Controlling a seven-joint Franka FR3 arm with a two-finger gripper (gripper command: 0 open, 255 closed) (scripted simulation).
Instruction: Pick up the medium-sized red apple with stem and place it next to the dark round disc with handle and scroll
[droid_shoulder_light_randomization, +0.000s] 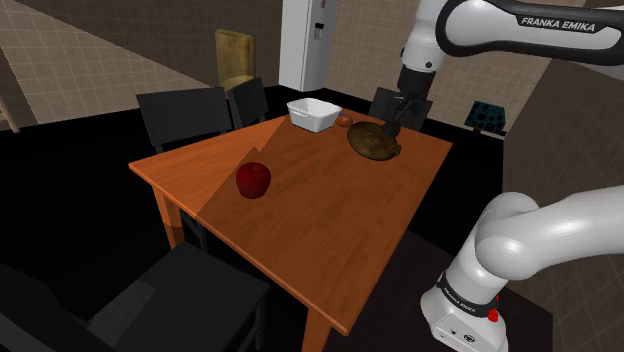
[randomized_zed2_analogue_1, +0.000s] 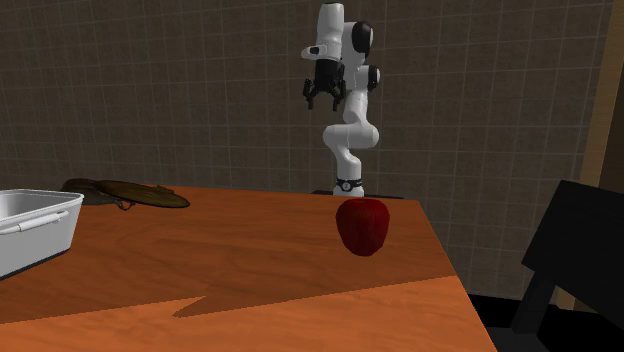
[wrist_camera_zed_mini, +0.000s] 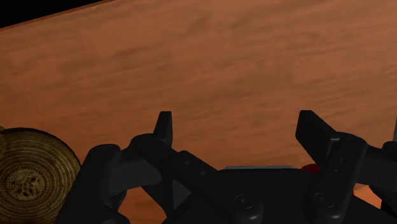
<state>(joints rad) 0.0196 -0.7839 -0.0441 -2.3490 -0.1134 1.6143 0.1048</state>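
The red apple (droid_shoulder_light_randomization: 253, 180) sits on the wooden surface (droid_shoulder_light_randomization: 330, 235), close to its edge on the shoulder view's left and well apart from the dark round disc (droid_shoulder_light_randomization: 372, 141). The disc lies flat near the far end, beside a white tray (droid_shoulder_light_randomization: 313, 113). My arm (droid_shoulder_light_randomization: 520, 25) rises from the stand, bends over the surface and points its wrist straight down to one side of the disc. My jaws hang there spread apart, holding nothing.
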